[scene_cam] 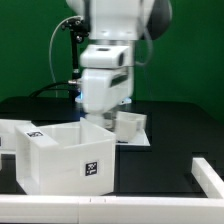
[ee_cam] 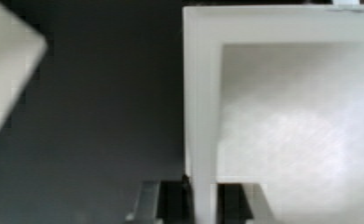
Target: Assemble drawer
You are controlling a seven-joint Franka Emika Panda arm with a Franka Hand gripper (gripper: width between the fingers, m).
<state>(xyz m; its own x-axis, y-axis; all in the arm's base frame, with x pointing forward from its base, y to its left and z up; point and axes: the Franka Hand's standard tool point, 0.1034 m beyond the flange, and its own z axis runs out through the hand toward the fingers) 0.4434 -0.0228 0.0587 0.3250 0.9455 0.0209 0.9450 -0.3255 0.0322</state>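
Tray wall between the fingers, drawer not yet filled

I see the casing [scene_cam: 62, 158] standing at the front of the table on the exterior view's left, open side up, with the gripper [scene_cam: 99, 110] behind it, holding a smaller tray. In the wrist view the fingers [ee_cam: 172, 205] straddle a white wall [ee_cam: 202, 100], clamped on it. I judge this the tray-positioning step, and next I'd want to fit it into the casing. One tray [scene_cam: 131, 125] is just behind, in the gripper. Black table [scene_cam: 170, 150], green backdrop [scene_cam: 30, 50]
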